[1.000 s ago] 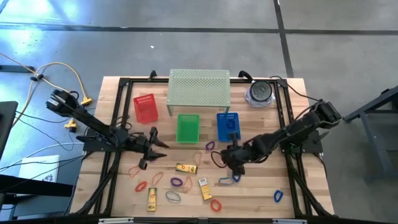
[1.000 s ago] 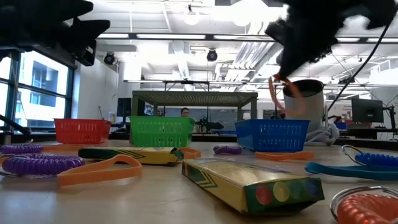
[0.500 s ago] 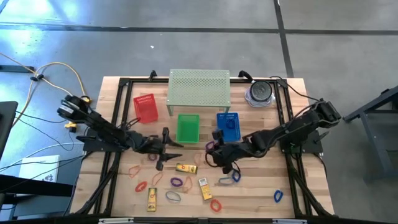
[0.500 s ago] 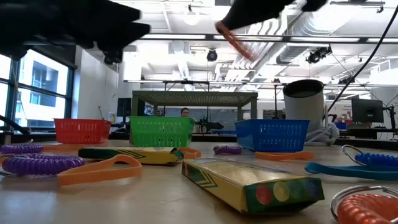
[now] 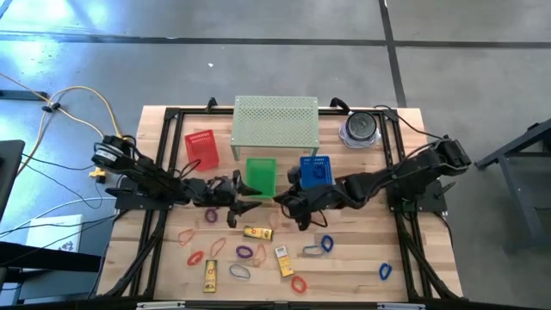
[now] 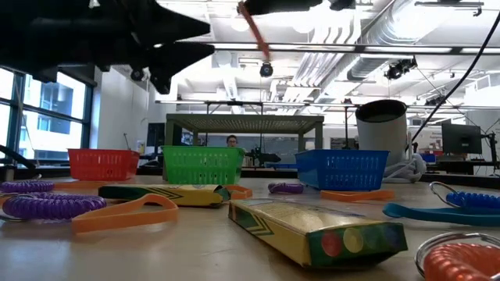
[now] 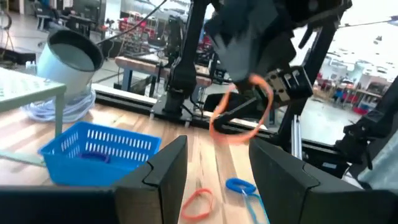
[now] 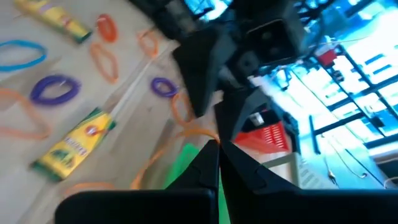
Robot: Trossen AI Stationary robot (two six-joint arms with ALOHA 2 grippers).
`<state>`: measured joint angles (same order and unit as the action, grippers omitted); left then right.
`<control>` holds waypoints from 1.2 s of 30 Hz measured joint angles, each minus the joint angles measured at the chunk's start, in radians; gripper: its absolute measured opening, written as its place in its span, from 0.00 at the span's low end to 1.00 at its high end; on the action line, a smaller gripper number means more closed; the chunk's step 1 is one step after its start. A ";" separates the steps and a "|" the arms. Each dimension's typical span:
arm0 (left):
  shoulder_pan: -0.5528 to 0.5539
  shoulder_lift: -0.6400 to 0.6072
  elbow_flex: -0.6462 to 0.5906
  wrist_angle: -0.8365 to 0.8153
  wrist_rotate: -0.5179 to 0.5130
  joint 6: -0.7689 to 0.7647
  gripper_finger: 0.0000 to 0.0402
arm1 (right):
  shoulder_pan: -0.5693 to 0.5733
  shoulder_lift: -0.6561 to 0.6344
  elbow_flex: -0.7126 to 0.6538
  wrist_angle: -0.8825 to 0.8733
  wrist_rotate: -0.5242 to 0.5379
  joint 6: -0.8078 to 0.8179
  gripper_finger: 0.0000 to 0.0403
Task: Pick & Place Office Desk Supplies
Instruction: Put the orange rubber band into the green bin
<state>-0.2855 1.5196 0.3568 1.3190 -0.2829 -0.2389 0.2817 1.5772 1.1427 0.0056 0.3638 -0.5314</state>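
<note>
We see the left gripper (image 5: 242, 196) mid-frame in the high view, left of centre, just below the green basket (image 5: 260, 176). Its fingers (image 7: 163, 171) stand apart, nothing between them — in its own wrist view the gap is clear and an orange loop (image 7: 241, 117) hangs beyond it, not touching.

That orange loop is pinched by the right gripper (image 5: 290, 205), which sits just right of the left one, at the frame's centre, between the green basket and the blue basket (image 5: 315, 172). The right gripper's fingers (image 8: 208, 163) are closed together on the loop's end in its wrist view, and in the low view the loop (image 6: 255, 33) dangles at top centre, well above the table (image 5: 413, 267).

The red basket (image 5: 201, 149) stands upper left, the pale green shelf (image 5: 275, 120) upper centre.

The other supplies lie across the lower half of the high view:
- orange loops (image 5: 185, 235) at lower left
- a purple loop (image 5: 245, 252) near centre
- a yellow packet (image 5: 257, 232) just under the grippers, two more lower down
- blue loops (image 5: 320, 245) right of centre — one more (image 5: 384, 271) at lower right

A purple loop (image 5: 290, 201) lies partly hidden beside the left gripper.
</note>
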 joint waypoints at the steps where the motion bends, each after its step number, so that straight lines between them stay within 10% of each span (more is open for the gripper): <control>1: -0.001 0.000 0.000 -0.001 0.000 0.001 0.42 | -0.008 0.005 0.000 0.023 -0.002 0.002 0.00; 36: -0.012 0.000 0.005 -0.020 0.005 0.035 0.42 | -0.079 0.148 0.001 0.216 0.110 -0.071 0.00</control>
<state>-0.2976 1.5192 0.3622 1.2989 -0.2780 -0.2038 0.2028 1.7248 1.1436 0.2217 0.4737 -0.6025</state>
